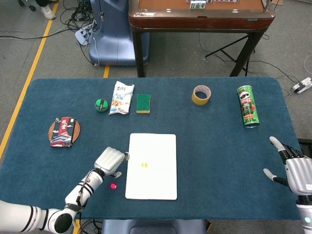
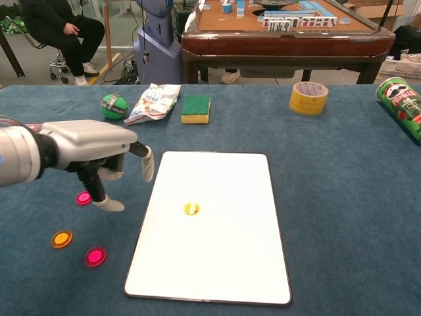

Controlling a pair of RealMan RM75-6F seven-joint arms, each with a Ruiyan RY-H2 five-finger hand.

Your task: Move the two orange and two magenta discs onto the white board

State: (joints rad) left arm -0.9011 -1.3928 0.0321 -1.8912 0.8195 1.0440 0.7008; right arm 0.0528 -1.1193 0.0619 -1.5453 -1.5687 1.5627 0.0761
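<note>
The white board (image 1: 156, 185) (image 2: 217, 263) lies flat on the blue cloth. One orange disc (image 1: 144, 165) (image 2: 191, 209) rests on it, left of its middle. My left hand (image 1: 109, 160) (image 2: 99, 148) hovers just left of the board with its fingers apart and nothing in them. A magenta disc (image 2: 83, 197) lies under its fingertips. A second orange disc (image 2: 62, 238) and a second magenta disc (image 2: 95, 256) (image 1: 113, 185) sit on the cloth nearer the front edge. My right hand (image 1: 292, 168) stays at the table's right edge, fingers spread, empty.
Along the back stand a green ball (image 1: 101, 104), a snack bag (image 1: 121, 97), a green sponge (image 1: 143, 103), a yellow tape roll (image 1: 201, 94) and a green can (image 1: 248, 106) lying down. A round coaster with a packet (image 1: 64, 131) lies at the left.
</note>
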